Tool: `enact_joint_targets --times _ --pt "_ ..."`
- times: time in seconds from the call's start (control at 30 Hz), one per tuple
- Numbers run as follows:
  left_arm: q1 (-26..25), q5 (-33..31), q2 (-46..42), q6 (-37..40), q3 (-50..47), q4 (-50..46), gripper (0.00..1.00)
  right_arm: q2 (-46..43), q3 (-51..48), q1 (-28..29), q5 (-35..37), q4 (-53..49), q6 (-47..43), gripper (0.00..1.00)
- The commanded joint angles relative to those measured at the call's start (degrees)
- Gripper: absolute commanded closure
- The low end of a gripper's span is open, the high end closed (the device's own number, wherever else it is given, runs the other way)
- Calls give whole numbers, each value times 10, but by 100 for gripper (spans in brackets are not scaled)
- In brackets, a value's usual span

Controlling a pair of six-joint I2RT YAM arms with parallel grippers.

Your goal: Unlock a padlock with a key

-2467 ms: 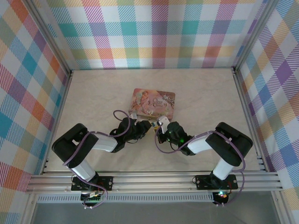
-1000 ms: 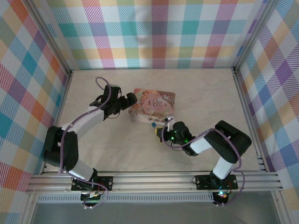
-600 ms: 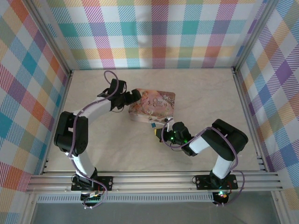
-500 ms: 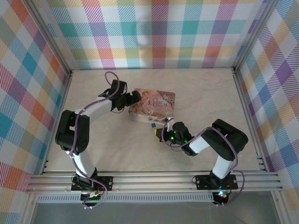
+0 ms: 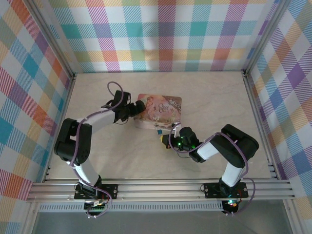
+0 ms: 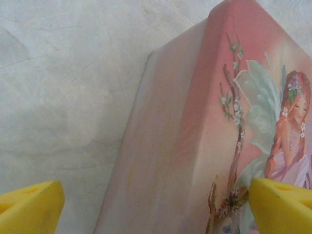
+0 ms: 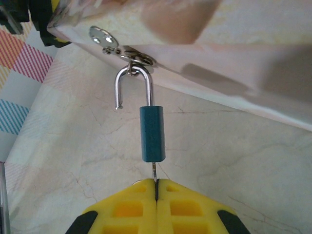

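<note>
The small blue padlock [image 7: 152,134] hangs from the metal hasp [image 7: 127,52] of the pink illustrated tin [image 7: 204,44]. One leg of its silvery shackle [image 7: 131,78] stands free of the body. A thin key [image 7: 154,171] sticks into the padlock's underside, and my right gripper [image 7: 156,184] is shut on it. From above, the padlock [image 5: 159,131] lies just in front of the tin [image 5: 161,109], with the right gripper [image 5: 168,140] right in front of it. My left gripper [image 5: 138,109] is open at the tin's left end, its yellow fingertips [image 6: 29,207] on either side of the tin's edge [image 6: 195,146].
Plaid walls close in the marble tabletop [image 5: 209,97] on the left, back and right. An aluminium rail [image 5: 156,187] runs along the near edge by the arm bases. Bare table lies behind the tin and to its right.
The left arm has swung from the front of the tin round to its left end. The tin has turned slightly. The right gripper has stayed on the key.
</note>
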Motion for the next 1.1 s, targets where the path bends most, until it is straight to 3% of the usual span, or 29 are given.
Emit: enact_joint_targets --times 0.0,0.63,1.07 --pt "8 -17 -19 -14 -54 -45 4 2 -6 -1 -13 3 16 100" --pt "-12 -54 -216 -99 -251 -22 4 13 -19 -2 -47 0 42 99" --pt "-14 -62 -249 -110 -274 -31 4 -23 -26 -16 -46 -48 9 73"
